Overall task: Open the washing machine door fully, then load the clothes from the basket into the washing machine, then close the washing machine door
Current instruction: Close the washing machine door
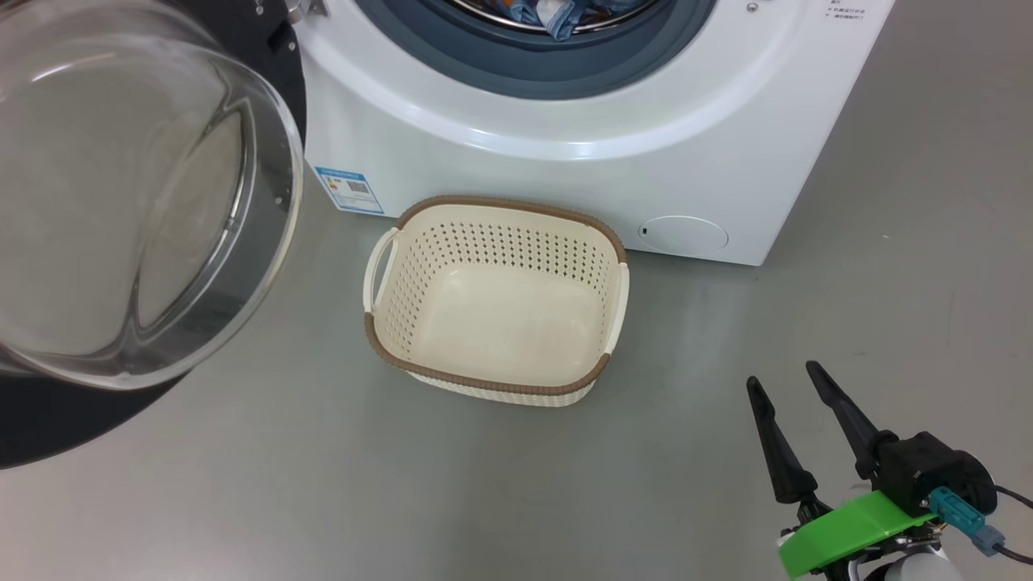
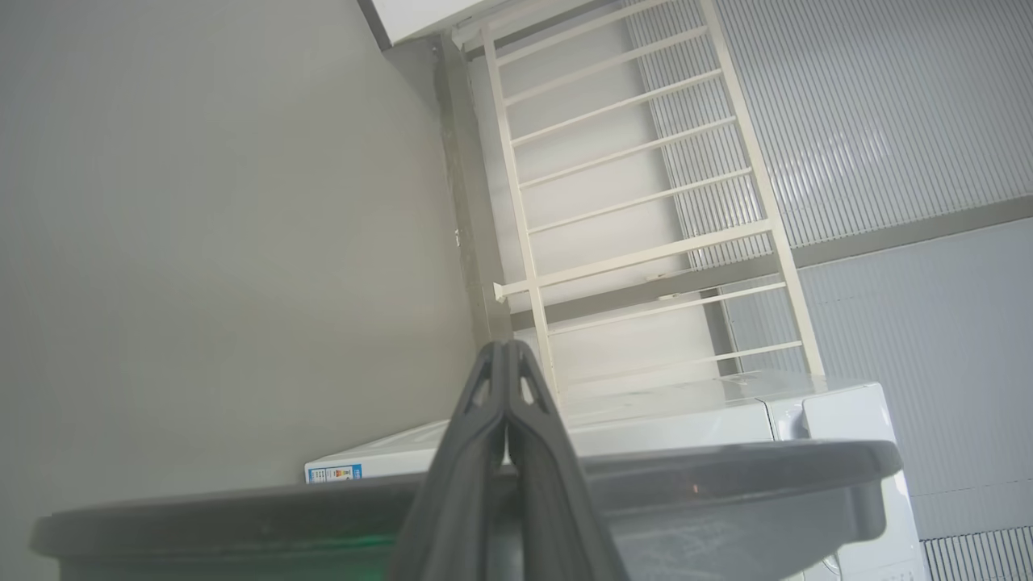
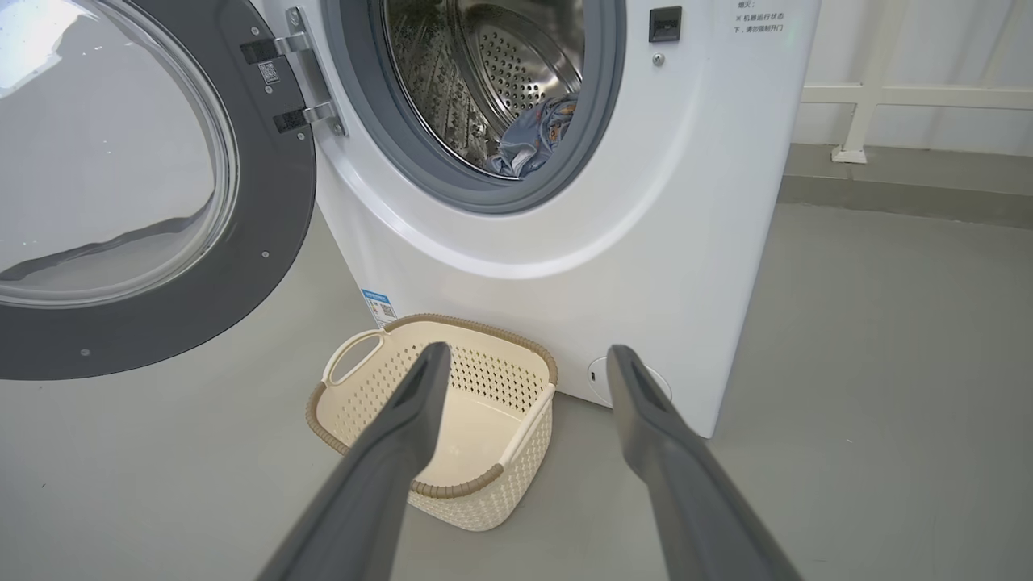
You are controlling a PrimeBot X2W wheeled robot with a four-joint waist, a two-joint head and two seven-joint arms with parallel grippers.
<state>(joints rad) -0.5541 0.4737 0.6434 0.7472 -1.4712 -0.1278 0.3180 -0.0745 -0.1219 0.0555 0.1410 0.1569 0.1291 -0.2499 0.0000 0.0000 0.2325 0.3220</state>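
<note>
- Washer (image 1: 565,161), white and boxy, stands on a grey floor (image 1: 888,323); in the head view we look down on its front
- Its door (image 1: 137,202) hangs wide open on the left, swung out on a metal hinge (image 3: 311,81), with the clear glass bowl bulging toward us inside a black rim
- Through the open mouth, ringed by a blue-grey gasket (image 1: 533,73), we see the clothes (image 3: 533,137): a bundle of light-blue fabric lying at the bottom front of the steel drum (image 3: 500,73), just behind the gasket
- The basket (image 1: 500,202) sits upright on the floor just in front of the washer, below the mouth, between a blue label (image 1: 349,190) and a round cap (image 1: 682,234); its bare cream bottom shows
- The right gripper (image 1: 781,375) hovers at the lower right of the head view, well apart from the basket, with its two dark fingers spread wide and free of any load
- In the right wrist view those fingers point toward the basket and the washer's lower front
- The left gripper (image 2: 506,347) has its fingers pressed together tip to tip, gripping no object
- In the left wrist view those fingers rise across the door's dark edge, which runs along the bottom; we cannot tell whether they touch it
- Beyond that edge we see part of the white washer and a white barred rack (image 2: 646,202) near a ribbed grey wall (image 2: 888,121)
</note>
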